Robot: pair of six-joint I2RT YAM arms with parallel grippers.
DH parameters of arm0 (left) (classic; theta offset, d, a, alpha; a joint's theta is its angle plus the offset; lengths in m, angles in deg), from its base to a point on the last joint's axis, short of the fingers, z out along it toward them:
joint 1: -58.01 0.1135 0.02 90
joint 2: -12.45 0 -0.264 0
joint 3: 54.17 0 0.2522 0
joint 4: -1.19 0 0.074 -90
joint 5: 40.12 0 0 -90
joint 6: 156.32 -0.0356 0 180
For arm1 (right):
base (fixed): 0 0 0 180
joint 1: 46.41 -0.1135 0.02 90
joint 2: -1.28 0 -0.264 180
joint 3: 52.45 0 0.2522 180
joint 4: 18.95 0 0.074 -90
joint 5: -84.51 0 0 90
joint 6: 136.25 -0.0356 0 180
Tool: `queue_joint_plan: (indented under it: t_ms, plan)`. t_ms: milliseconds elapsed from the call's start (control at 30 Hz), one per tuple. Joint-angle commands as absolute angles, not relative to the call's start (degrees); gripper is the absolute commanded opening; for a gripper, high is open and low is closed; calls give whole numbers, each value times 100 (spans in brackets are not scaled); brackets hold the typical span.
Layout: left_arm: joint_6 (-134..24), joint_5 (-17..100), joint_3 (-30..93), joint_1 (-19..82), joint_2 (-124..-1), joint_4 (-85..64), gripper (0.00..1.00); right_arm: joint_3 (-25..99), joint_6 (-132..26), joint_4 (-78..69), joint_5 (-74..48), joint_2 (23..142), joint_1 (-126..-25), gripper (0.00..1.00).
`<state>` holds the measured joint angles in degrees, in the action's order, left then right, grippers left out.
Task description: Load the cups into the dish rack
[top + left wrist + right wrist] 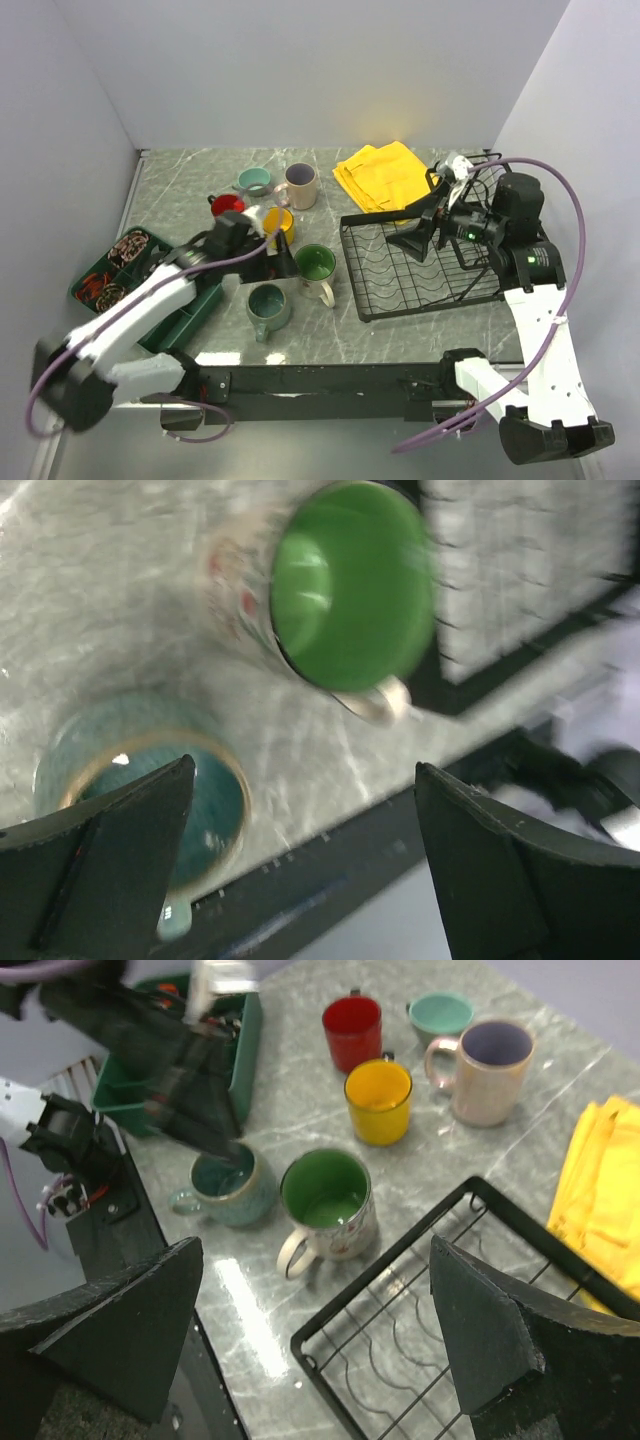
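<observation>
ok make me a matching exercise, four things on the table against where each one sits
Things
1. yellow cloth
2. green-inside mug
3. small teal cup
4. dark green tray

Places
a. at the table's left edge
b. just left of the dish rack
c. on the far side, beside the beige-pink mug
d. just beyond the dish rack's far edge

Pairs: 1-d, 2-b, 3-c, 4-a

Cups [315, 263] stand on the table [190, 180], left of the dish rack [400, 272].
</observation>
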<state>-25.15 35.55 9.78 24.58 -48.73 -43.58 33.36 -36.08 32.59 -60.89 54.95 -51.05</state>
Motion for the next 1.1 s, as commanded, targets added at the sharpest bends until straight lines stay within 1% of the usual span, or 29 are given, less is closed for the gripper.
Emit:
queue_joint_plan:
  t_ms: [0,100,167,200,233,333,367,500,533,600,667,700,767,800,900,1067]
  plan:
    - [-1983,5169,1574,1909,-5811,-4219,96,3048,-3518,3015,-6078,5296,-5151,100]
    - [-1781,5943,1847,1557,-6382,-4333,96,2846,-3588,2865,-6025,5208,-5151,100]
    - [-1667,6182,2040,1416,-6778,-4395,94,2715,-3632,2777,-6034,5147,-5151,100]
    - [-1640,6323,2102,1389,-6910,-4404,92,2688,-3684,2707,-6042,5147,-5142,100]
    - [-1596,6394,2172,1354,-7163,-4430,87,2679,-3693,2689,-6051,5147,-5142,100]
    - [-1499,6666,2392,1214,-7586,-4501,85,2644,-3720,2663,-6069,5146,-5142,100]
    - [-1464,6719,2453,1187,-7666,-4509,83,2626,-3755,2645,-6069,5120,-5142,100]
    - [-1393,6965,2533,1134,-7869,-4562,69,2477,-3799,2575,-6130,5103,-5133,100]
    - [-1393,7009,2559,1117,-7860,-4571,61,2416,-3808,2557,-6156,5111,-5150,100]
    - [-1411,6992,2551,1108,-7755,-4440,51,2371,-3799,2566,-6218,5129,-5159,100]
    - [-1481,6800,2419,1108,-7632,-4203,45,2354,-3808,2600,-6271,5155,-5177,100]
    - [-1507,6720,2349,1108,-7510,-3950,33,2362,-3808,2618,-6323,5181,-5177,100]
    - [-1481,6580,2173,1126,-7421,-3789,18,2415,-3773,2732,-6385,5243,-5212,100]
    - [-1473,6544,2129,1126,-7342,-3728,9,2441,-3738,2785,-6411,5269,-5212,100]
    - [-1402,6395,1918,1169,-7106,-3526,1,2573,-3641,2996,-6490,5375,-5247,100]
    - [-1358,6298,1558,1275,-6420,-3209,1,2687,-3474,3277,-6438,5559,-5492,100]
